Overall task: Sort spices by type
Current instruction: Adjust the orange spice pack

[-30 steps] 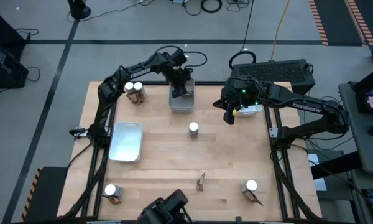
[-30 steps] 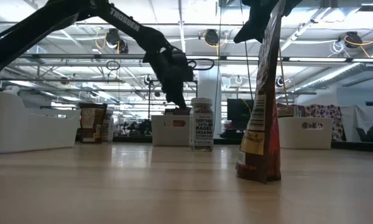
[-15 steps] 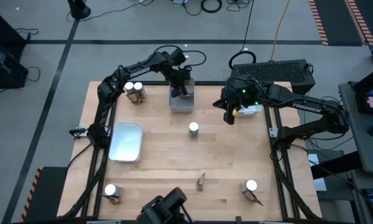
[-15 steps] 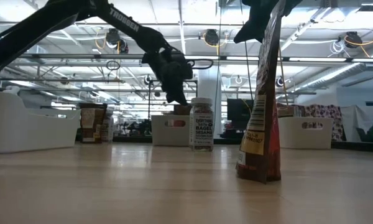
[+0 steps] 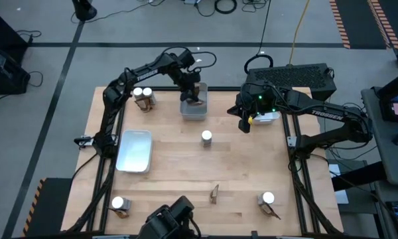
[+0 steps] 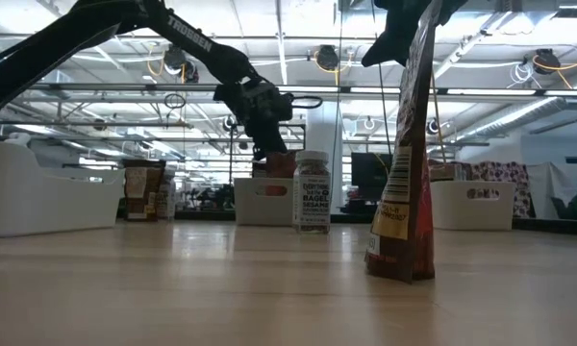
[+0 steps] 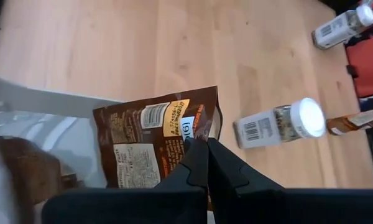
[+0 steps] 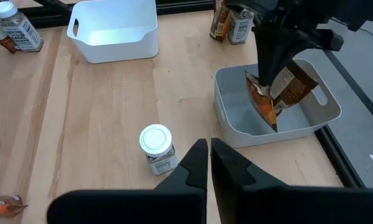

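Over the grey tray (image 5: 193, 110) at the far edge of the table, your left gripper (image 5: 191, 95) is hanging with its fingers pinched tight on a dark-brown and orange packet (image 8: 288, 89), which is dangling inside the tray's walls; whether its lower end is touching the tray floor, you cannot tell. Your right gripper (image 5: 245, 123) is waiting above the wood to the right of that tray, its fingers pressed together on nothing.

You are looking at one white-capped jar (image 5: 207, 137) standing alone near the middle of the table. Beside the far left corner, a second jar (image 5: 138, 93) is standing with other spice items (image 5: 146, 99). A white tray (image 5: 134, 150) is lying on the left side. Along the near edge, a jar and packet (image 5: 119, 206) are sitting at the left, a lone packet (image 5: 214, 193) is standing upright in the middle, and another jar and packet (image 5: 268, 201) are sitting at the right.
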`<state>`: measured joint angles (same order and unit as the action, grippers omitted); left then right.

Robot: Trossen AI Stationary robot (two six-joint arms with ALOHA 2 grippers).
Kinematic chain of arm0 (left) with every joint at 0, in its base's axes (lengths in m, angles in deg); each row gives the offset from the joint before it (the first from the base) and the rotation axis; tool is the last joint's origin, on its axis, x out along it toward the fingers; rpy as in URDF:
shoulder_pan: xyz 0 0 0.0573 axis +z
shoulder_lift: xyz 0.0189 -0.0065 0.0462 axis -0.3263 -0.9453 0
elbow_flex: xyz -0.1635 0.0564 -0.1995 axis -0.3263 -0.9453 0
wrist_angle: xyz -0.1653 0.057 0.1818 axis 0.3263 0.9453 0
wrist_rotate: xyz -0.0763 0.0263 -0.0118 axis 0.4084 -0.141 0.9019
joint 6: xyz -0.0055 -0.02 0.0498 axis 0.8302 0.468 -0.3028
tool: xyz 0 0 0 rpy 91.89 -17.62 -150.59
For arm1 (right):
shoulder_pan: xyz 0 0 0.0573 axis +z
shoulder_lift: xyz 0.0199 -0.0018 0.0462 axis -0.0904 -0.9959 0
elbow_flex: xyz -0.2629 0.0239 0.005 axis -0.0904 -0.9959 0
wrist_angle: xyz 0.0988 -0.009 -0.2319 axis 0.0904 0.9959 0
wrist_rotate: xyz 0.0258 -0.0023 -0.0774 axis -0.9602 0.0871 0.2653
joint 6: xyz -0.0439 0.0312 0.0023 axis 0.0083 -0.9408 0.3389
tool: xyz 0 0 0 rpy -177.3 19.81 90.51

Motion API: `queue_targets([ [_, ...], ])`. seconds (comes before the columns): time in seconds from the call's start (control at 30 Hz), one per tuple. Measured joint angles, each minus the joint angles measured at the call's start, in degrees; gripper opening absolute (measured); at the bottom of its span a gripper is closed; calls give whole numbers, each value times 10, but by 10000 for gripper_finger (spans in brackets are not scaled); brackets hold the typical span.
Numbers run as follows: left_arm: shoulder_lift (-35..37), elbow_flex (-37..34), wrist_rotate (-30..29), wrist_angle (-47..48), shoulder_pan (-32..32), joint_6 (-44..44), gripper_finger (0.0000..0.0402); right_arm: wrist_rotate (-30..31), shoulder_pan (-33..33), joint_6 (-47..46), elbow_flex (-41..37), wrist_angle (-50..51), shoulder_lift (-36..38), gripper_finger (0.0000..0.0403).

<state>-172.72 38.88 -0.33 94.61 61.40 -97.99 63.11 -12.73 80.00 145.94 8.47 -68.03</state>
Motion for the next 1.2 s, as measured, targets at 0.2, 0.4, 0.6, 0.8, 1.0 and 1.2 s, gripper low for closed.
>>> queue_targets([
  [0.2, 7, 10, 24, 3, -1, 14, 0, 0, 0, 0, 0, -1, 0, 0],
  [0.4, 44, 31, 28, -52, -13, 107, 0, 7, 0, -44, 0, -44, 0, 0],
  [0.6, 85, 33, -51, -216, -74, 312, 0, 89, 0, -128, 0, -131, -19, 0],
  [0.8, 88, 33, -161, -290, -138, 398, 0, 222, 0, -166, 0, -140, -37, 0],
  [1.0, 87, 32, -262, -294, -166, 386, 0, 245, 4, -227, 0, -148, -37, 0],
  [1.2, 87, 32, -257, -293, -169, 386, 0, 243, 11, -236, 0, -130, -42, 0],
])
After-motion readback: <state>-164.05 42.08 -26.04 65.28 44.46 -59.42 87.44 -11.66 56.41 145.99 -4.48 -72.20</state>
